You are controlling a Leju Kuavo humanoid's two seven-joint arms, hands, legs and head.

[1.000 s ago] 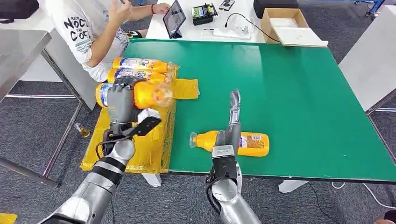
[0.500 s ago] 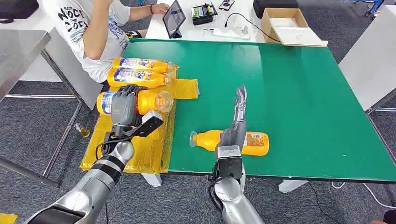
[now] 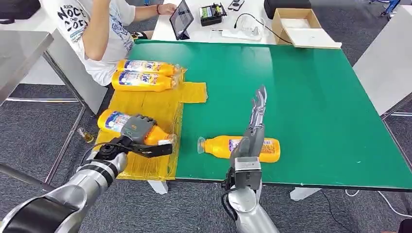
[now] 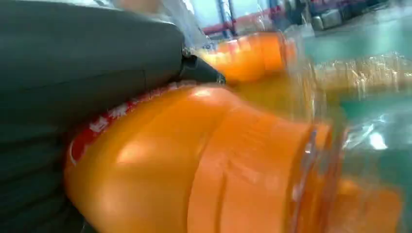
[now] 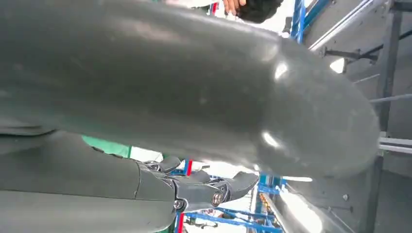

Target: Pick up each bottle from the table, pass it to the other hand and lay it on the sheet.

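two bottles (image 3: 143,74) are lying on the yellow sheet (image 3: 160,104); we are gripping a third bottle (image 3: 127,127) in our left robot hand (image 3: 138,130), lowering it there. our right robot hand (image 3: 256,121) is spread above the last bottle (image 3: 243,147) on the table (image 3: 311,102), needing a grasp next.

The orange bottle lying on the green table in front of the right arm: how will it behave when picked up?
The orange bottle lies on its side and looks round, so a nudge may roll it. It looks full of liquid, so probably heavy for its size. Its glossy label could be slippery.
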